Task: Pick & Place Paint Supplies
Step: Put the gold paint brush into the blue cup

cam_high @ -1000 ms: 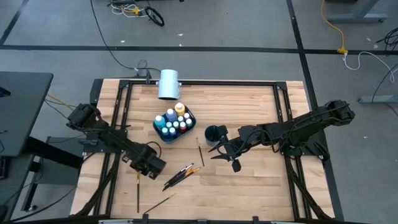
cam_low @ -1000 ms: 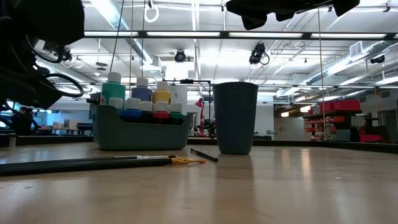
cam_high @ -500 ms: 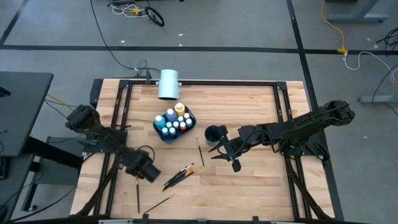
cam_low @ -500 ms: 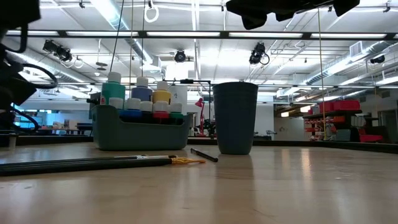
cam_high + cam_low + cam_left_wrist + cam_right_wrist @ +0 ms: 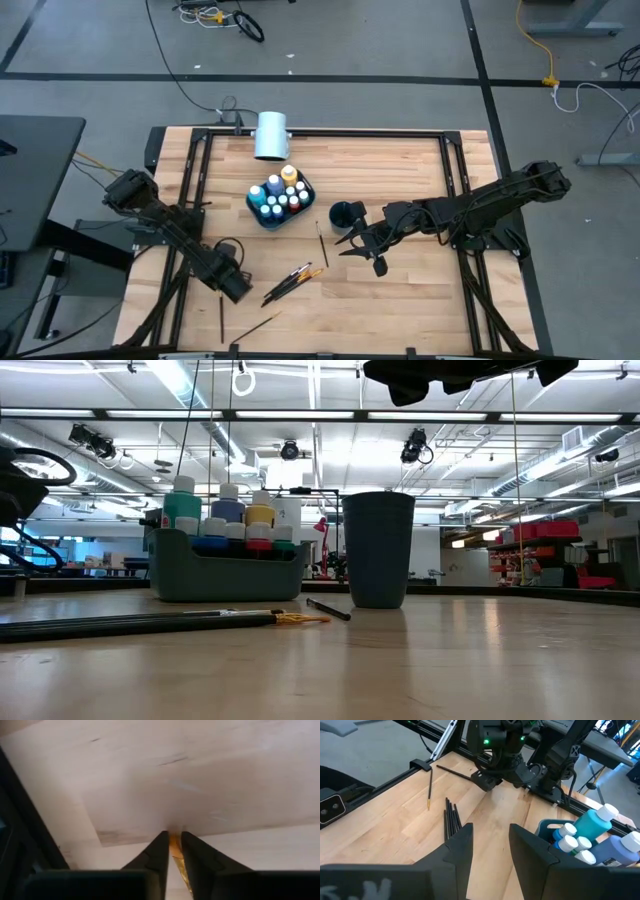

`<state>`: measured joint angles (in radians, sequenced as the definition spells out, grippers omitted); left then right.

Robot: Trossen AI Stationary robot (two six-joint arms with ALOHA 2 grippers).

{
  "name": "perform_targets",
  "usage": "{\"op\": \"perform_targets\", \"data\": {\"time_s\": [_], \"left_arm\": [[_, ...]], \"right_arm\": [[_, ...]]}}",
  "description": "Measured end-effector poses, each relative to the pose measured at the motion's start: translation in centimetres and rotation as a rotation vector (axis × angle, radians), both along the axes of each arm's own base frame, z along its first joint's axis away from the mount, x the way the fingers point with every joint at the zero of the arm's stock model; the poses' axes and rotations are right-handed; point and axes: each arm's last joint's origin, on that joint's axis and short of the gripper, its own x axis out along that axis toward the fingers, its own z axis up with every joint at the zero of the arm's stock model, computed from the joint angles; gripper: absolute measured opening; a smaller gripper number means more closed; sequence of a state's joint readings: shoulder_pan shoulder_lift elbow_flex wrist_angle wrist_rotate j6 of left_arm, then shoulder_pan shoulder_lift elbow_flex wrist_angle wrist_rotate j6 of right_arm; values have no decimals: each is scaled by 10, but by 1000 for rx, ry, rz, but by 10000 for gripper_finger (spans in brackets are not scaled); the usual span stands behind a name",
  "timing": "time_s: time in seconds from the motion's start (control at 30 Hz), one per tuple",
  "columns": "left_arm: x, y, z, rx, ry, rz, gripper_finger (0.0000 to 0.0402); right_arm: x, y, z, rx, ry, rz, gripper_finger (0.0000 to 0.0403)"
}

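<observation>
My left gripper (image 5: 226,288) points down at the near left of the table, over the far end of a thin paintbrush (image 5: 221,315) that lies flat, and is shut on it. My right gripper (image 5: 368,252) hovers open beside the dark cup (image 5: 343,214) with nothing between its fingers (image 5: 492,837). Small paint bottles (image 5: 281,195) stand in a dark tray (image 5: 225,578) at the table's middle. Several more brushes (image 5: 292,281) lie flat in a bundle in front of the tray. My left gripper comes from above, pointing down, and has the brush's orange end (image 5: 174,848) in the narrow gap between its two fingertips. The brush's dark handle (image 5: 455,772) runs from the fingers toward the near edge and lies on the table.
A large white cylinder (image 5: 271,135) lies at the far edge. One short brush (image 5: 322,243) lies left of the cup, and another (image 5: 258,325) lies slanted near the front edge. Black rails (image 5: 190,200) frame the tabletop. Bare wood lies at the near right.
My left gripper has gone toward the table's near left corner, rolling about its own axis as it went, and now stands over the lone brush's far end. In the low view its arm has slid out toward the picture's left. The brushes have kept still.
</observation>
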<state>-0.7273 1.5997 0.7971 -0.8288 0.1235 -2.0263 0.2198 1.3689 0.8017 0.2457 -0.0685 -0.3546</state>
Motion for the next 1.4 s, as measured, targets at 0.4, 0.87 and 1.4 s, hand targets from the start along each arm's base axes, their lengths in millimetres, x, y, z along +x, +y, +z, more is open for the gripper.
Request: {"op": "perform_targets", "data": {"time_s": [0.4,0.87,1.4], "left_arm": [[8,-1,3,118,-175,-194,11],[75,-21,100,641,-715,-543,5],[151,30,171,1288,-774,-562,11]], "right_arm": [[0,0,0,-37,-13,13,130],[1,0,2,-46,-34,16,130],[-49,-12,6,-93,286,-29,130]]}}
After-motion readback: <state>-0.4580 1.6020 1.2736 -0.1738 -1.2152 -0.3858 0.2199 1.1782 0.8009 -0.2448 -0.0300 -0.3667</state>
